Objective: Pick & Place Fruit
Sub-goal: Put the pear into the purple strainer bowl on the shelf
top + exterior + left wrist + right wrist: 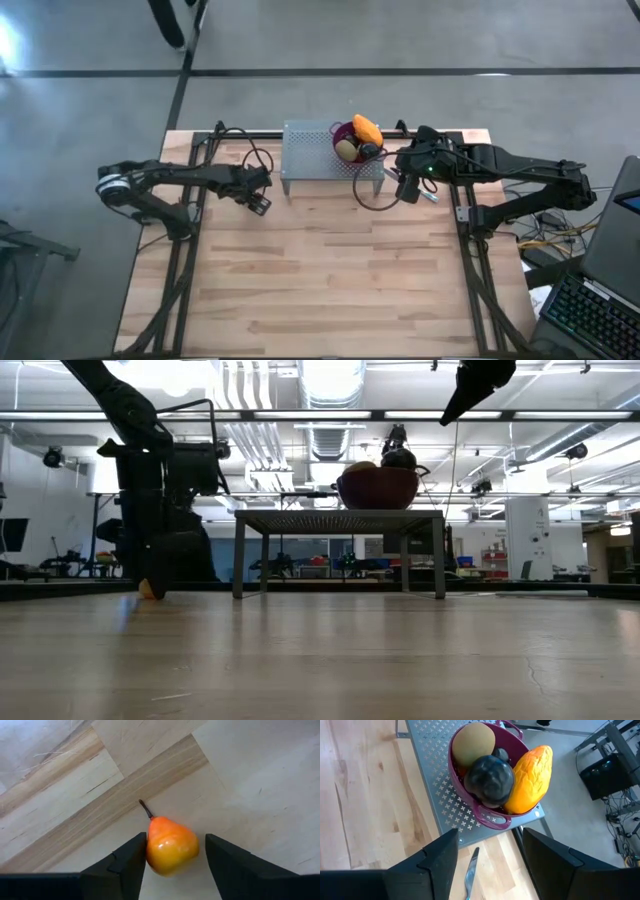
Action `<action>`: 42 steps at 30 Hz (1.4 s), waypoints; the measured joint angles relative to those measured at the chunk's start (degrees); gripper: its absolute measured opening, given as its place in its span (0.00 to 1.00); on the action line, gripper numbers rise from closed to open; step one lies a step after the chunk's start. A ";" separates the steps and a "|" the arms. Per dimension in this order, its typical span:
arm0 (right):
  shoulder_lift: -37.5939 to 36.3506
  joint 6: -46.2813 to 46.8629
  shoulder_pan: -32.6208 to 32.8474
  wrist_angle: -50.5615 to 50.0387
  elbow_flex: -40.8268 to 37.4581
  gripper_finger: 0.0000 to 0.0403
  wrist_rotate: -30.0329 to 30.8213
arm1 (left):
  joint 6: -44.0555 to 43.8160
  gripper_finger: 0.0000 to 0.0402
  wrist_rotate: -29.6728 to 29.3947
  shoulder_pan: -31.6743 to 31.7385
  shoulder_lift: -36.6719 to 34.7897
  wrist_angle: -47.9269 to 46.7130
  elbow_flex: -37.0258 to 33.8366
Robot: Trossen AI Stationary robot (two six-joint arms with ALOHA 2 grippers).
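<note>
One pear [170, 847] flat on table [250, 780], stem pointing away from left end effector [172, 857]; fingers apart, straddling it.

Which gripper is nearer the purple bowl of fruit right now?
Right. The right gripper hangs just beside the purple bowl on the metal stand. The left gripper is down at the table beyond the stand's other end, straddling an orange pear.

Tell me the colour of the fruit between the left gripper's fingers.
Orange-red fading to yellow, with a dark stem; the pear shows best in the left wrist view.

Bowl [485, 815] contents partly hidden: fruit beneath the dark round [489, 779] obscured. Knife [471, 870] handle cut off by frame edge.
</note>
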 joint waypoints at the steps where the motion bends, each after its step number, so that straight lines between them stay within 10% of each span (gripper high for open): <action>1: -0.01 0.00 0.00 0.01 0.00 0.53 0.00 | 0.00 0.50 -0.04 0.00 0.00 0.00 0.00; 25: -0.07 -0.02 0.00 -0.01 -1.21 0.60 -0.05 | 0.42 0.37 -0.89 0.02 -2.00 -0.40 0.08; 42: -0.07 -0.20 0.00 0.18 -1.75 0.52 -0.06 | -0.15 0.37 3.82 -0.78 -19.42 3.30 2.64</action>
